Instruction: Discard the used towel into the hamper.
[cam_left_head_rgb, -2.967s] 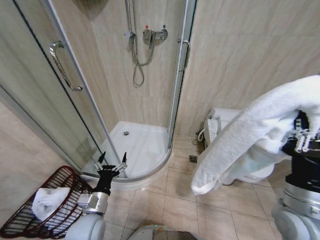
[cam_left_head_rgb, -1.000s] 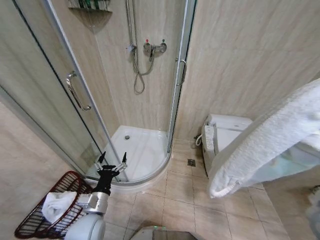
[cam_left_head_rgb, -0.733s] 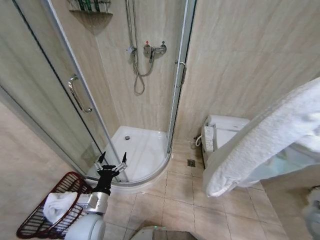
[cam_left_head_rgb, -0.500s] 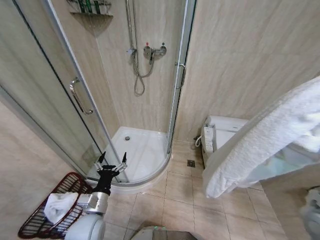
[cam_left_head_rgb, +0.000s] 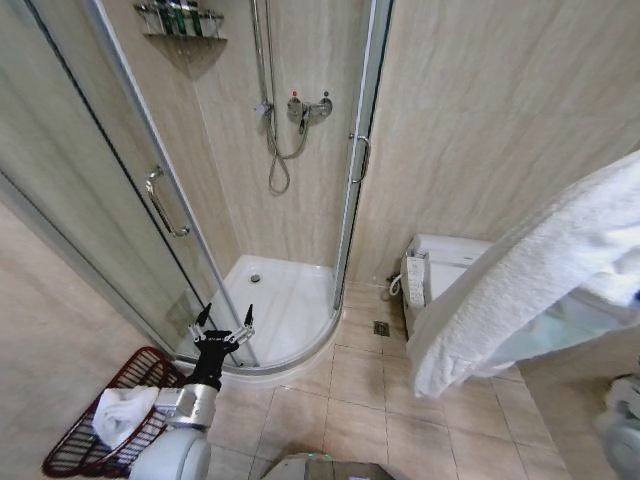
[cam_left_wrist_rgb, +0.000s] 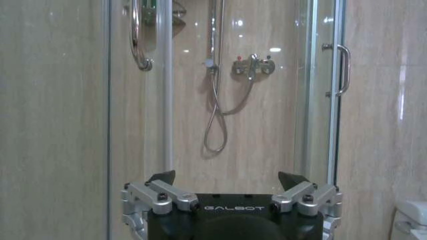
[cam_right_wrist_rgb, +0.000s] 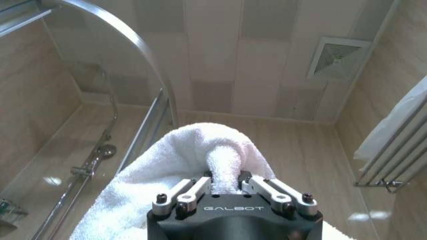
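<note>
A large white towel (cam_left_head_rgb: 540, 280) hangs high at my right and droops down in front of the toilet. In the right wrist view my right gripper (cam_right_wrist_rgb: 225, 181) is shut on a fold of this towel (cam_right_wrist_rgb: 200, 145). The hamper (cam_left_head_rgb: 70, 445), a dark red openwork basket, lies tilted on the floor at the lower left with another white towel (cam_left_head_rgb: 120, 412) inside it. My left gripper (cam_left_head_rgb: 222, 318) is held level just right of the hamper, open and holding nothing. The left wrist view shows its two fingers spread apart (cam_left_wrist_rgb: 227, 177), facing the shower.
A corner shower with a white tray (cam_left_head_rgb: 280, 300) and glass doors (cam_left_head_rgb: 165, 205) stands ahead. A white toilet (cam_left_head_rgb: 445, 255) sits against the wall at the right, partly behind the towel. Beige floor tiles (cam_left_head_rgb: 350, 400) lie open between shower, hamper and toilet.
The whole head view has shifted: the shower shelf has come in at the top and the hamper sits lower and smaller. The held towel now lies farther right. The left gripper keeps its pose.
</note>
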